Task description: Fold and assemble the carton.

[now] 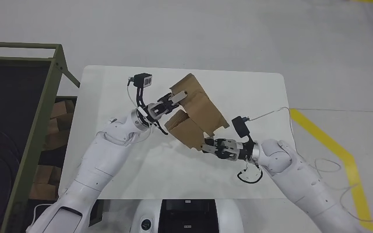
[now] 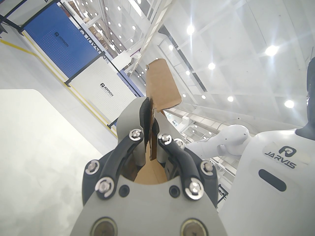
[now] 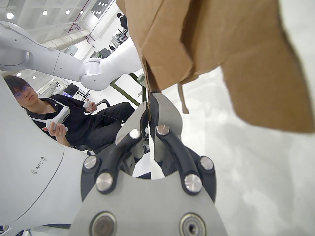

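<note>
The brown corrugated cardboard carton [image 1: 195, 110] hangs half-formed just above the centre of the top view, lifted off the white rectangular table [image 1: 175, 175] and carried between the two arms. The left gripper [image 1: 173, 105] comes in from the left of the frame and is pinched tight on a thin panel edge at the carton's upper left side. Its own wrist view shows the jaws closed flat on a single board thickness, with a flap standing beyond them. The right gripper [image 1: 208, 145] comes in from the lower right and is likewise clamped on the carton's lower corner, its jaws meeting on a thin edge while the rest of the carton [image 3: 196, 25] spreads over it.

Holding opposite sides in the air probably keeps the table from blocking the panels, so they can swing as the arms pull apart or twist to square up the sleeve. The flaps hang loose and unfolded, so the task looks early. Both grips sit close to the board's edge, so a hard pull could slip or tear it
</note>
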Controlling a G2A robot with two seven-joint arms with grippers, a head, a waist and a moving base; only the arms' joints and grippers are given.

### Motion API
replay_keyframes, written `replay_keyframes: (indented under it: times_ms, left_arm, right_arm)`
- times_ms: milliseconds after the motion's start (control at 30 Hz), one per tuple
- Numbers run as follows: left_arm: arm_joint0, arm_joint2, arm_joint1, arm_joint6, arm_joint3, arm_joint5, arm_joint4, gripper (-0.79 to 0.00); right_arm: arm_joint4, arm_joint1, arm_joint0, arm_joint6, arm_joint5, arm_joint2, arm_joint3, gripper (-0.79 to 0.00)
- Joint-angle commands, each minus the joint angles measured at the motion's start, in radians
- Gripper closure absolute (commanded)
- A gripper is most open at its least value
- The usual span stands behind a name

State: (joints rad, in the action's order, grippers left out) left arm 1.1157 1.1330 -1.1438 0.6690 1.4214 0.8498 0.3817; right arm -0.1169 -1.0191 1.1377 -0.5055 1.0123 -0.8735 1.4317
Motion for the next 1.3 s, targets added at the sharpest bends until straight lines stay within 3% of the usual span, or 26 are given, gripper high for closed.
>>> replay_keyframes:
  times_ms: [0, 1267]
  left_arm:
    - [0.000, 0.001, 0.000, 0.000, -0.001, -0.001, -0.002, 0.000]
    - [-0.014, 0.002, -0.006, 0.067, -0.069, -0.020, 0.036, 0.000]
  right_arm:
    - [0.003, 0.001, 0.001, -0.004, 0.000, -0.001, 0.002, 0.000]
    - [0.041, 0.089, 0.189, 0.049, 0.000, -0.169, 0.200, 0.000]
